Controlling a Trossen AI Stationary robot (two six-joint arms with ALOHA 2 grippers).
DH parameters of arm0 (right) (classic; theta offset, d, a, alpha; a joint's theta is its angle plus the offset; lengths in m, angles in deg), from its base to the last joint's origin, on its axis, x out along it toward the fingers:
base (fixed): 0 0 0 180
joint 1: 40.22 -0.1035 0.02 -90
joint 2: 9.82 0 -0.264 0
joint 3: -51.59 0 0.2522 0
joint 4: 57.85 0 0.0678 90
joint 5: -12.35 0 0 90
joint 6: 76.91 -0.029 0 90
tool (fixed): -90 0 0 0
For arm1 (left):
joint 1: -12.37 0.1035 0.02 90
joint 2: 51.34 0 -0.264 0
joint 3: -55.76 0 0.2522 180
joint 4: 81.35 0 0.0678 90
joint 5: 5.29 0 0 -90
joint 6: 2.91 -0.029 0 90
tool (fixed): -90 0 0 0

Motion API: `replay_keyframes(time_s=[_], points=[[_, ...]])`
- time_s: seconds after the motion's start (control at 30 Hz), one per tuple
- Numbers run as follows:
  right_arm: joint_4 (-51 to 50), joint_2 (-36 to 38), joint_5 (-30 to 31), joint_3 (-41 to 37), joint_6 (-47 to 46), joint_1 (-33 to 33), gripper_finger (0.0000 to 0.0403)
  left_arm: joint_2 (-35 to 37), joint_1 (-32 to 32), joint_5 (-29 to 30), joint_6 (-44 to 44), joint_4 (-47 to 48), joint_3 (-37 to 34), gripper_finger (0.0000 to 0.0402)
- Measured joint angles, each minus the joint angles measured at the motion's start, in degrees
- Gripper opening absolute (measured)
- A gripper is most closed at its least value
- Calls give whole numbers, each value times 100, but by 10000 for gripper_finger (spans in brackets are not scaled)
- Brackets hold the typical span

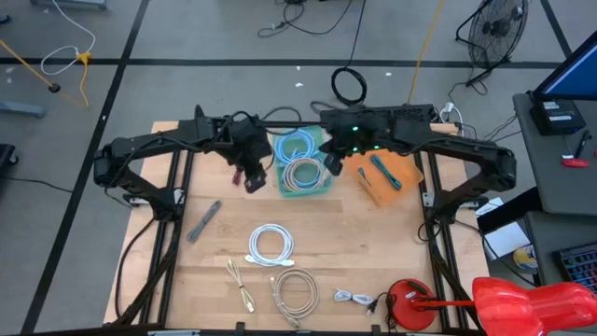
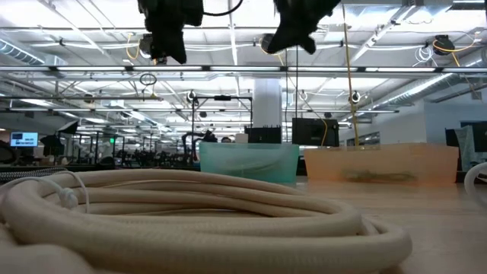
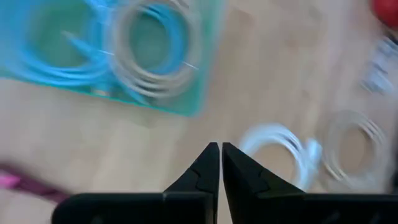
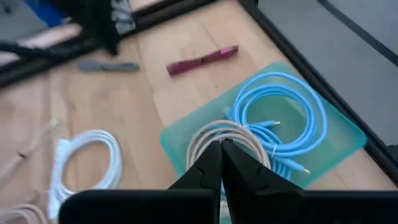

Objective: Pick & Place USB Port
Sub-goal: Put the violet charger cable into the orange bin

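A teal bin [image 1: 303, 164] stands at the table's far middle and holds a blue cable coil [image 4: 277, 109] and a beige cable coil [image 4: 227, 140]. An orange bin [image 1: 382, 175] to its right holds a teal cable. My left gripper [image 3: 219, 149] is shut and empty, raised over the table just left of the teal bin. My right gripper [image 4: 219, 147] is shut and empty too, hovering above the teal bin's right part. A white cable coil [image 1: 270, 245] and another beige coil [image 1: 295, 289] lie flat on the table nearer the front.
A magenta stick-shaped item [image 4: 202, 60] lies left of the teal bin, and a grey one [image 1: 203, 221] lies farther left. A thin cable [image 1: 241, 285], a small white cable [image 1: 354, 299] and a red round object [image 1: 410, 303] sit near the front edge.
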Motion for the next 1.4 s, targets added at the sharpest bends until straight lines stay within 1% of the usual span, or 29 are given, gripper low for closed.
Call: replay_keyframes(time_s=[0.07,0.17,0.33,0.43,0.53,0.6,0.7,0.8,0.9,1.0,1.07,1.13,1.2,1.23,1.33,1.4], points=[[89,207,147,2,-259,-27,0,0,-119,-307,-119,166,0,24],[70,513,573,0,-553,-159,0,-11,-361,-539,-204,393,0,25],[40,895,1351,2,-987,-522,0,-20,-891,-605,-59,526,0,26],[-60,1010,1528,0,-1238,-742,0,-20,-1339,-562,150,508,0,26],[-238,1059,1531,0,-1383,-956,0,-20,-1872,-123,519,405,0,26],[-267,1054,1570,-1,-1473,-1109,0,-20,-2234,376,867,248,0,26],[-211,1054,1792,-80,-1779,-1372,0,-17,-2729,1107,1512,-145,-103,26],[-167,1052,1984,-188,-2085,-1634,0,-23,-3065,1746,2526,-337,-384,26],[-72,1052,2099,-328,-2320,-1857,0,-20,-3251,2488,3986,35,-759,26],[-40,1050,2103,-464,-2551,-2012,0,-24,-3284,2872,5347,755,-1224,26],[-39,1050,2109,-541,-2706,-2100,0,-22,-3199,3108,5901,1207,-1529,26],[22,1052,2119,-619,-2788,-2178,0,-12,-2970,3305,6243,1501,-1852,26],[169,1052,2118,-720,-2832,-2230,0,112,-2630,3387,6264,1396,-2199,26],[274,1052,2116,-772,-2838,-2248,0,194,-2429,3386,6108,1155,-2368,26],[524,1052,2115,-864,-2843,-2285,0,428,-1717,3218,5373,350,-2820,26],[679,1052,2117,-909,-2843,-2307,0,472,-1146,3122,4901,43,-2960,26]])
